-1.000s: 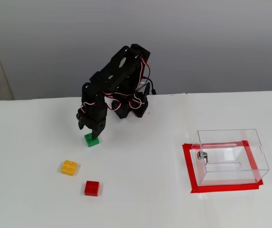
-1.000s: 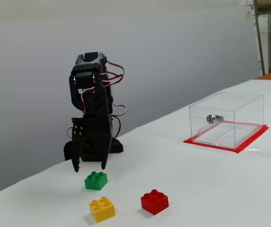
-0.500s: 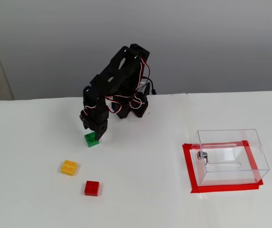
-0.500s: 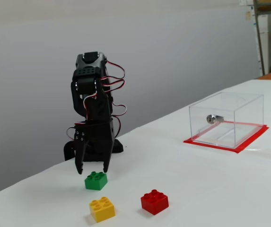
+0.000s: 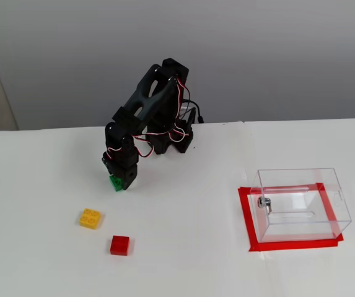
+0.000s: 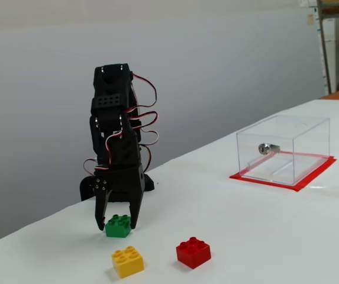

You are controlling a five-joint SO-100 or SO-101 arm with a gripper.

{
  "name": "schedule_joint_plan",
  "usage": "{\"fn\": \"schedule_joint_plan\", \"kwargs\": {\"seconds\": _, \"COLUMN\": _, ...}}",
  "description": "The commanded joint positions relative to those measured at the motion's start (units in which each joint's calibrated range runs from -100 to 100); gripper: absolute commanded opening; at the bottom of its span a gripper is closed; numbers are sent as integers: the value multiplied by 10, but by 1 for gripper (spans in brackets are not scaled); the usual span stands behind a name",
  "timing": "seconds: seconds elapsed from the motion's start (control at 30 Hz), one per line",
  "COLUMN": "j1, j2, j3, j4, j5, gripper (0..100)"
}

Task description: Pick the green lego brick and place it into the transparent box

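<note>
The green lego brick (image 5: 115, 184) (image 6: 118, 227) rests on the white table, to the left of the arm's base in one fixed view and in front of it in the other. My black gripper (image 5: 121, 182) (image 6: 118, 223) points straight down over it, with one finger against each side of the brick, so it looks shut on it. In a fixed view the gripper hides part of the brick. The transparent box (image 5: 298, 176) (image 6: 284, 133) stands empty far to the right on a red tape frame (image 5: 289, 244) (image 6: 287, 180), with its metal knob (image 5: 262, 202) (image 6: 264, 148) on the side facing the arm.
A yellow brick (image 5: 90, 218) (image 6: 128, 261) and a red brick (image 5: 120, 245) (image 6: 193, 252) lie on the table in front of the gripper, nearer the front edge. The arm's base (image 5: 171, 139) stands at the back of the table by the grey wall.
</note>
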Motion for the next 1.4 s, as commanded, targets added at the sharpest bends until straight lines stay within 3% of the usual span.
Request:
{"fn": "schedule_joint_plan", "kwargs": {"seconds": 0.0, "j1": 3, "j2": 1, "j3": -7, "j4": -3, "j5": 0, "gripper": 24}}
{"fn": "schedule_joint_plan", "kwargs": {"seconds": 0.13, "j1": 2, "j2": 1, "j3": -5, "j4": -3, "j5": 0, "gripper": 23}}
{"fn": "schedule_joint_plan", "kwargs": {"seconds": 0.43, "j1": 3, "j2": -7, "j3": 0, "j4": 4, "j5": 0, "gripper": 3}}
{"fn": "schedule_joint_plan", "kwargs": {"seconds": 0.6, "j1": 7, "j2": -42, "j3": -11, "j4": 0, "j5": 5, "gripper": 3}}
{"fn": "schedule_joint_plan", "kwargs": {"seconds": 0.87, "j1": 2, "j2": -237, "j3": -19, "j4": -2, "j5": 35, "gripper": 3}}
{"fn": "schedule_joint_plan", "kwargs": {"seconds": 1.37, "j1": -103, "j2": -439, "j3": -76, "j4": -3, "j5": 51, "gripper": 3}}
